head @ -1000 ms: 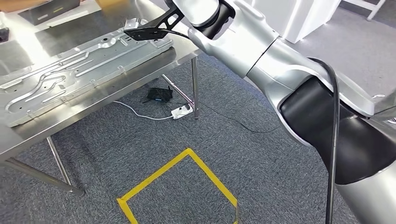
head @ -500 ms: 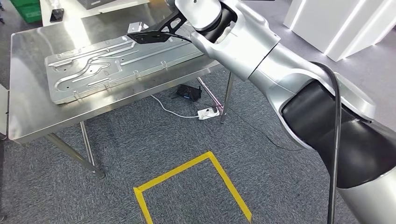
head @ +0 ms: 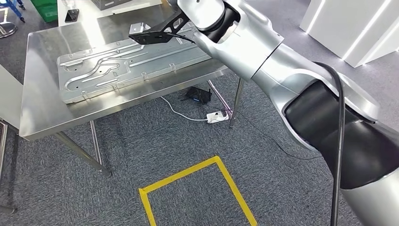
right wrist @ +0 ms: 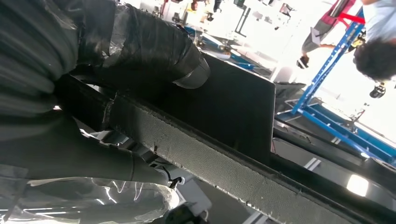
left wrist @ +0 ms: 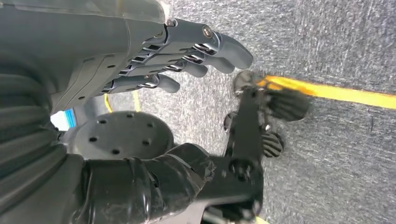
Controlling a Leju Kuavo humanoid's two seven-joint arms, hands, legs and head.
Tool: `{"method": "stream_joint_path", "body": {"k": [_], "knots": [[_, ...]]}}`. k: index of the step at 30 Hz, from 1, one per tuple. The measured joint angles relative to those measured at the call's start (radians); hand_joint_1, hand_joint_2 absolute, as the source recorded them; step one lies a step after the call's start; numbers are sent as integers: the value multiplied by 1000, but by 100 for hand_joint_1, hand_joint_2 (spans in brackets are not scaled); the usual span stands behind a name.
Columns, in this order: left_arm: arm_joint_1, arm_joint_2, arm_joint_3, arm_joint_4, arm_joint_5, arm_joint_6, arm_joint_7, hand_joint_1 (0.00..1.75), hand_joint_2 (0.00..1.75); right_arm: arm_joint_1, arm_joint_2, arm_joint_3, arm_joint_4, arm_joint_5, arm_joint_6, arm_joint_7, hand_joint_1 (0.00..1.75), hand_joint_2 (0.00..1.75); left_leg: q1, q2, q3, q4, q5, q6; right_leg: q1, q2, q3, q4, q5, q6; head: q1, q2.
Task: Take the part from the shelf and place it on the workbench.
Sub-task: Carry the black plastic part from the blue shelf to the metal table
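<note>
In the right wrist view my right hand (right wrist: 93, 56) grips a flat black part (right wrist: 224, 107), the thumb pressed on its face and the fingers under its thick textured edge. My silver right arm (head: 263, 52) reaches up over the near right corner of the steel workbench (head: 47, 108). A black bracket at its wrist (head: 155, 33) hangs above the embossed metal plate (head: 127, 66) lying on the bench. My left hand (left wrist: 121, 70) hangs over the grey carpet, fingers apart and holding nothing.
A yellow tape square (head: 197, 183) marks the carpet in front of me. A white power strip (head: 217, 116) and a black box (head: 197, 93) lie under the bench. White cabinets (head: 357, 28) stand at the right. A person (right wrist: 378, 51) and a blue frame (right wrist: 327, 84) are beyond the part.
The camera has turned: the workbench, plate and tape square have slid right in the picture and more of the bench's left end shows. My right arm holds the same pose with the part.
</note>
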Motion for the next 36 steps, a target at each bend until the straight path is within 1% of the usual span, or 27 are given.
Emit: {"method": "stream_joint_path", "body": {"k": [1, 2, 3, 4, 5, 7, 8, 9, 11, 13, 16, 17, 18, 23, 30, 34, 36], "knots": [[-1, 0, 0, 0, 0, 0, 0, 0, 175, -2, 0, 0, 0, 0, 0, 0, 175, 175, -1, 3, 37, -69, 23, -1, 1, -2, 1, 2, -4, 5, 0, 0], [-1, 0, 0, 0, 0, 0, 0, 0, 175, -4, 0, 0, 0, 0, 0, 0, 175, 175, -4, 5, 64, -120, 38, 2, 2, -3, 1, 3, -7, 10, 1, 0], [-2, 0, 0, 0, 0, 0, 0, 0, 175, -6, 0, 0, 0, 0, 0, 0, 175, 175, -5, 6, 81, -153, 45, 6, 3, -4, 0, 6, -10, 15, 2, 0], [-2, 0, 0, 0, 0, 0, 0, 0, 175, -6, -1, 0, 0, 0, 0, 0, 175, 175, -8, 4, 84, -159, 43, 8, 5, -4, -1, 8, -10, 12, 4, 0], [-2, 0, 0, 0, 0, 0, 0, 0, 175, -6, -2, 0, 0, 0, 0, -1, 175, 175, -8, 2, 84, -162, 45, 11, 4, -5, -2, 9, -11, 5, 6, 0], [-1, 1, 0, 0, 0, 0, 0, 0, 175, -5, -3, 0, 0, 0, 0, -2, 175, 175, -11, -1, 84, -163, 46, 11, 4, -7, -1, 7, -9, -11, 8, 0], [-1, 1, 0, 0, 0, 0, 0, 0, 175, -4, -3, 0, 0, 0, 0, -2, 175, 175, -12, -3, 84, -163, 45, 12, 4, -9, 0, 4, -10, -13, 8, 0], [-1, 1, 0, 0, 0, 0, 0, 0, 175, -5, -3, 0, 0, 0, 0, -2, 175, 175, -12, -5, 84, -163, 45, 14, 4, -11, 1, 2, -9, -13, 9, 0], [-1, 1, 0, 0, 0, 0, 0, 0, 175, -5, -3, 0, 0, 0, 0, -2, 175, 175, -13, -6, 83, -163, 44, 18, 4, -13, 4, -3, -8, -10, 8, 0], [-1, 1, 0, 0, 0, 0, 0, 0, 175, -5, -3, 0, 0, 0, 0, -4, 175, 175, -13, -6, 83, -163, 44, 21, 3, -13, 6, -7, -6, -4, 8, 0], [-2, 1, 0, 0, 0, 1, 0, 0, 175, -5, -3, 0, 0, 0, 1, -6, 175, 175, -14, -6, 83, -162, 44, 23, 2, -13, 7, -10, -5, 16, 8, 0], [-2, 1, 0, 0, 0, 2, -1, 0, 175, -5, -3, 0, 0, 0, 1, -7, 175, 175, -14, -6, 83, -162, 44, 24, 2, -13, 8, -11, -4, 21, 8, 0], [-2, 1, 0, 0, -1, 3, -2, 0, 175, -5, -3, 0, 0, 0, 1, -7, 175, 175, -14, -6, 82, -162, 44, 24, 2, -13, 7, -11, -4, 23, 8, 0], [-2, 2, 0, 0, -4, 14, -9, 0, 175, -5, -3, 0, 0, 0, 0, -10, 175, 175, -14, -6, 83, -163, 45, 26, 4, -13, 7, -11, -4, 29, 8, 0], [-2, 4, 0, 0, -2, 22, -21, 0, 175, -5, -3, 0, 0, 0, 0, -11, 175, 175, -14, -6, 83, -165, 47, 26, 3, -12, 5, -10, -3, 29, 8, 0], [-3, 10, 0, 0, 4, 32, -25, 0, 175, -1, -2, 0, 0, 0, -1, -10, 175, 175, -17, -6, 82, -164, 41, 37, -2, -12, 6, -14, -4, 37, 7, 0], [-2, 13, 0, 0, 6, 38, -25, 0, 175, 3, -3, 0, -1, 0, -1, -8, 175, 175, -13, -5, 96, -182, 46, 45, -2, -10, 9, -13, -7, 41, 9, 0]]}}
